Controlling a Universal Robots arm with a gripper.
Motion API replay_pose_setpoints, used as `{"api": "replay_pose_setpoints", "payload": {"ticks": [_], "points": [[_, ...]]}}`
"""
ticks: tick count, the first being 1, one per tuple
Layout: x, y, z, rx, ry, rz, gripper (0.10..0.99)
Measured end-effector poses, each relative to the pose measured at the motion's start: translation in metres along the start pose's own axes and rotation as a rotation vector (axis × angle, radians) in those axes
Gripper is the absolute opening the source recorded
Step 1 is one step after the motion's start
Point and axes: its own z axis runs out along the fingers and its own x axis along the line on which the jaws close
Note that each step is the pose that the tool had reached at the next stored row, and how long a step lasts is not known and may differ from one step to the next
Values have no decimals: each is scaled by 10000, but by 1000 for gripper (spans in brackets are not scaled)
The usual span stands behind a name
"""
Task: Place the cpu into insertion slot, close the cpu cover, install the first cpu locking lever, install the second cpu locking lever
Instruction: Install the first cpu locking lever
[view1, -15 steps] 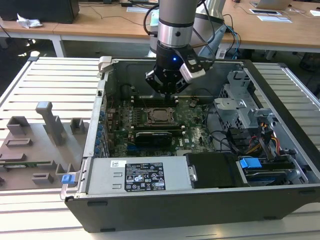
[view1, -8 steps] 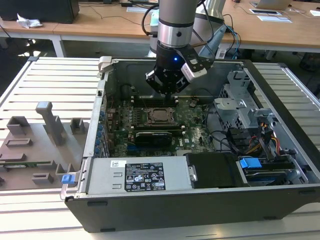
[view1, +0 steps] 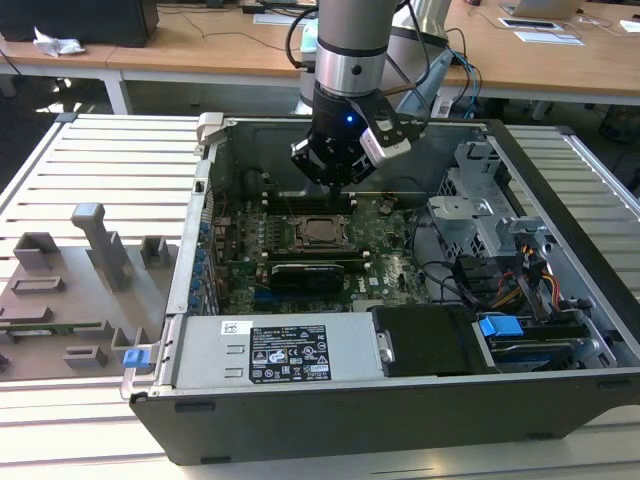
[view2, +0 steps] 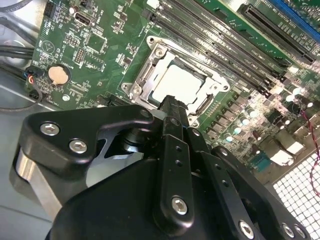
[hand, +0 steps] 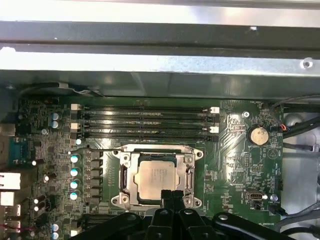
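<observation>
Counts first: one arm with one gripper (view1: 335, 185), one cpu (hand: 156, 180), one insertion slot (hand: 123, 176) and one cpu cover (hand: 189, 170), all inside one open computer case (view1: 400, 412) that lies on a slatted white table (view1: 100, 150). Beside the socket run four long memory slots (hand: 145, 121), parallel to each other, and one round coin battery (hand: 258, 135) sits well apart on the green board.

One thin lever rod (hand: 102, 149) can be made out. It sticks out away from the socket at a corner near the memory slots, and its end reaches past the corner. Whether it is latched cannot be told.

The cpu lies flat in the insertion slot with its silver-grey top facing up. Being square, it has no long axis. Its edges sit square to the socket frame, one pair parallel to the memory slots. The cpu cover is down flat over it, and its window frames the chip on all four sides.

The gripper hangs over the socket edge farthest from the memory slots, with its tips crossing the cpu's rim in both wrist views. Its fingers (hand: 167, 199) are drawn together, narrow, with nothing seen between them. Whether they touch the cover cannot be told.
</observation>
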Motion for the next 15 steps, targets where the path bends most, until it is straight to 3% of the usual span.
{"api": "replay_pose_setpoints", "payload": {"ticks": [6, 12, 15], "points": [[120, 3, -1, 2, -1, 1, 106], [328, 8, -1, 1, -4, 1, 106], [380, 9, -1, 1, -5, 0, 106]]}}
